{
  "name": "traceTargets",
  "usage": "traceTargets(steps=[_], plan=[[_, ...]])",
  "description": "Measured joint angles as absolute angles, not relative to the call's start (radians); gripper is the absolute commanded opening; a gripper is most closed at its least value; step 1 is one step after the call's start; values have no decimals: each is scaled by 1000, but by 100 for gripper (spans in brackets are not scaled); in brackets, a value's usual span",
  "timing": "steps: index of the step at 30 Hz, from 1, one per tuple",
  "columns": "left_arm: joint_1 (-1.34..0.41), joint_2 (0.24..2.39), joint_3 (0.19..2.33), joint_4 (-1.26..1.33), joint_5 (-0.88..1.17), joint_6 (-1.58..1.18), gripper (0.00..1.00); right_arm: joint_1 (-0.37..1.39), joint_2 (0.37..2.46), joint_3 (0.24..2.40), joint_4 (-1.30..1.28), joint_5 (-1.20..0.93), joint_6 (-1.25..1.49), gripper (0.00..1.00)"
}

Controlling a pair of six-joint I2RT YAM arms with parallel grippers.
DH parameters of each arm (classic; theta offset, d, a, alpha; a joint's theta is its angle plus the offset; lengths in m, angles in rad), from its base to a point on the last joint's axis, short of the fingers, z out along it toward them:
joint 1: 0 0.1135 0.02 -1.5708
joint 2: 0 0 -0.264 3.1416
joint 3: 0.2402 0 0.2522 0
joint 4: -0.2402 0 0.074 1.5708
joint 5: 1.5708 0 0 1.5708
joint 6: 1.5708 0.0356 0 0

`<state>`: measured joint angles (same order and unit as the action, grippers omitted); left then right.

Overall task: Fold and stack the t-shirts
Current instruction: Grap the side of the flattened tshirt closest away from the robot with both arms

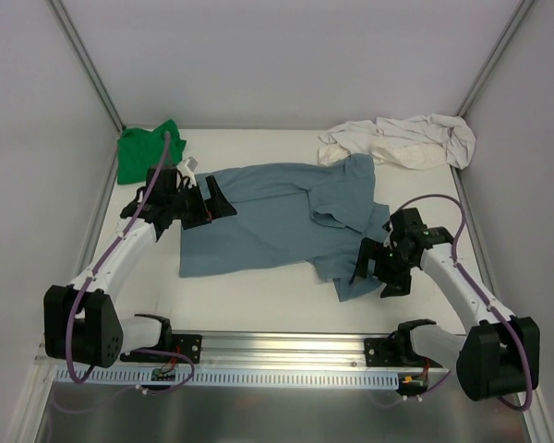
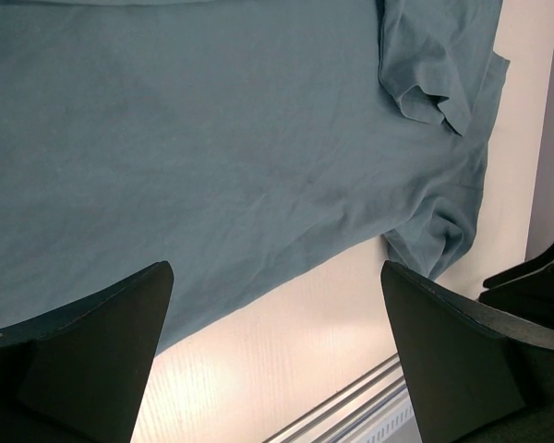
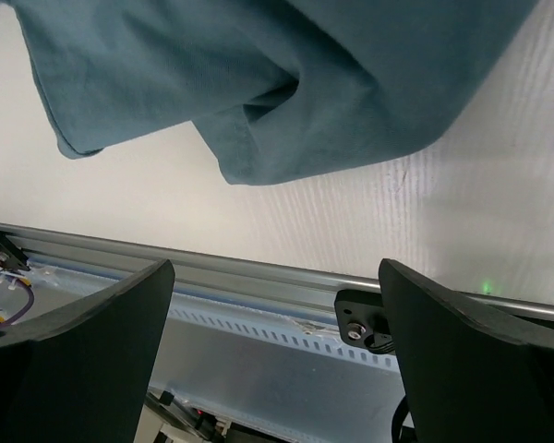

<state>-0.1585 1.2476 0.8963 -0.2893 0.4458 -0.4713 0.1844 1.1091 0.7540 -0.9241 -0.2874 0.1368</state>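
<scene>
L: my left gripper (image 1: 218,200) jaws wide apart, holding nothing, over the left edge of the dusty slate-blue cotton t-shirt (image 1: 268,221) | R: my right gripper (image 1: 371,268) likewise spread and empty, at that shirt's near right corner | blue shirt lies spread mid white table (image 1: 258,309) | bright green cotton t-shirt (image 1: 143,152) folded far left | off-white cream cotton t-shirt (image 1: 402,140) crumpled far right

The dusty slate-blue t-shirt (image 1: 258,221), the bright green t-shirt (image 1: 140,152) and the off-white cream t-shirt (image 1: 402,141) are each one plain solid colour. The counter (image 1: 258,305) is white. The left arm (image 1: 120,254) and right arm (image 1: 457,281) are white with black jaws and purple cables (image 1: 434,198).
</scene>
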Motion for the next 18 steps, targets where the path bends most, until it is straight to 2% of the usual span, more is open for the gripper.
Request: traceTargets(steps=[11,18], plan=[[-183,1258,897,-291,453,-456,99,268,1168,582,-733,-294,235,97],[-204,1284,917,-294,462,-454,99,321,1253,593,-685,-276,288,94]])
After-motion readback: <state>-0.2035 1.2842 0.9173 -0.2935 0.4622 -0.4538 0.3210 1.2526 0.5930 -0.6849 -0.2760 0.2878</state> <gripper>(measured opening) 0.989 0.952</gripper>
